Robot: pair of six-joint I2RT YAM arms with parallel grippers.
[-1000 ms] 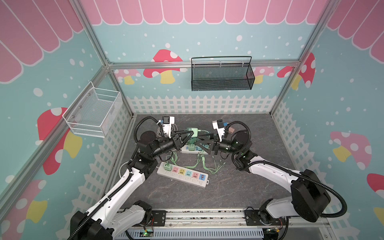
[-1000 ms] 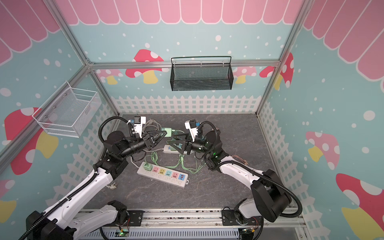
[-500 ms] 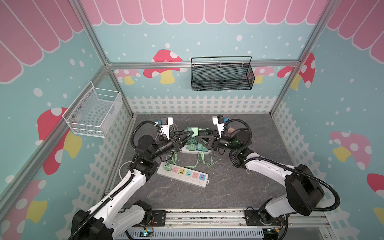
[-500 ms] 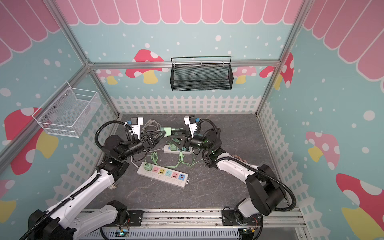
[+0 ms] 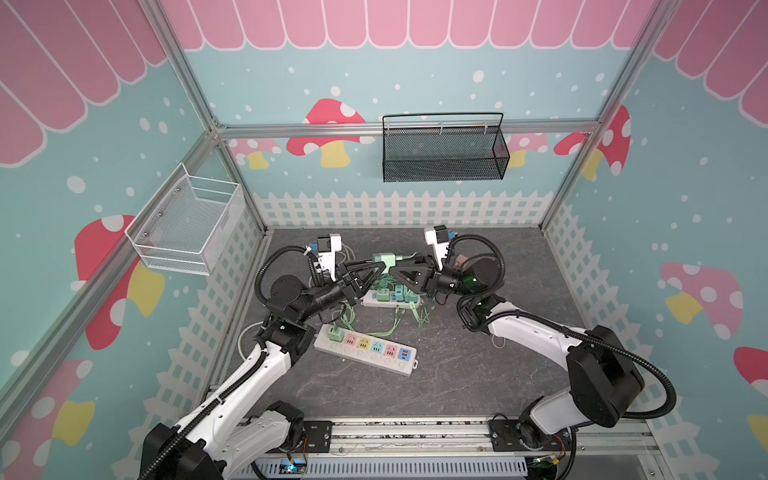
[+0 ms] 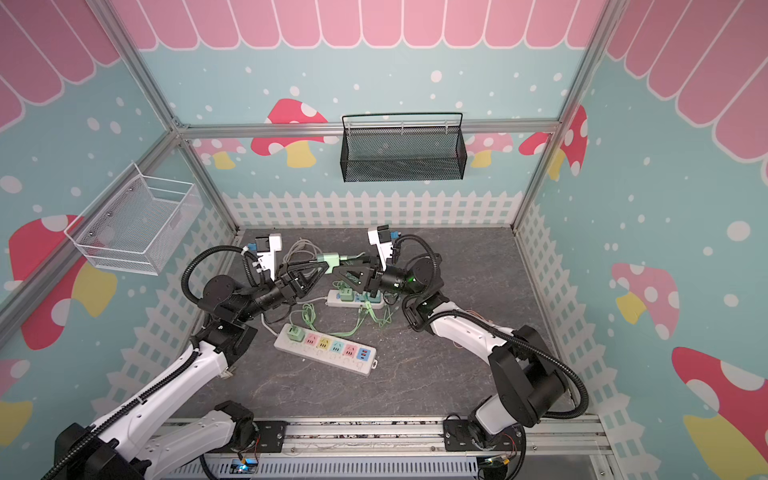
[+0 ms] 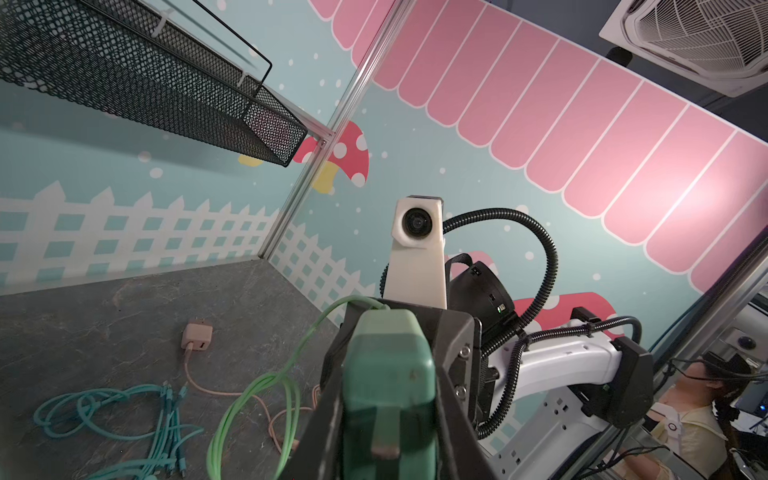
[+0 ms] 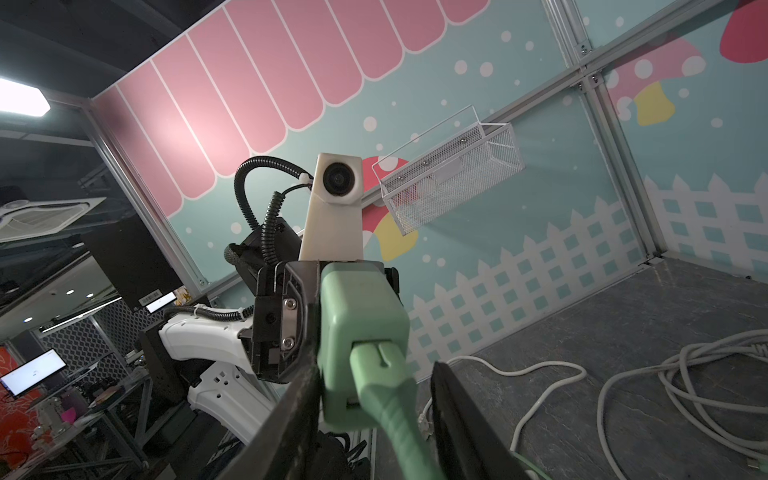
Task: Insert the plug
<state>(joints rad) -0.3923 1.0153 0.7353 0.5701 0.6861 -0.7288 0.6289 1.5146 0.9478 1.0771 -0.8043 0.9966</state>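
Right now my left claw (image 5: 375, 267) is pinched on the green charger block (image 5: 383, 260), holding it in the air above and behind the pastel power strip (image 5: 409, 365), well clear of its sockets. The block's long axis lies roughly level and runs from my left claw straight across to my right claw (image 5: 397, 266), so the two face each other with the block between them. In the right wrist view the cable connector (image 8: 384, 361) sits in the block's end. My right fingers (image 8: 461, 415) stand on either side of it, one against the block's flank and the other with a sliver of gap beside the connector: spread, not gripping. In the left wrist view a flat pin (image 7: 385, 432) seems to point back toward my left palm, away from the strip. So I judge the pins cannot go down into the strip's free pink socket (image 5: 350, 340) until the right claw takes the cable end and the left lets go.
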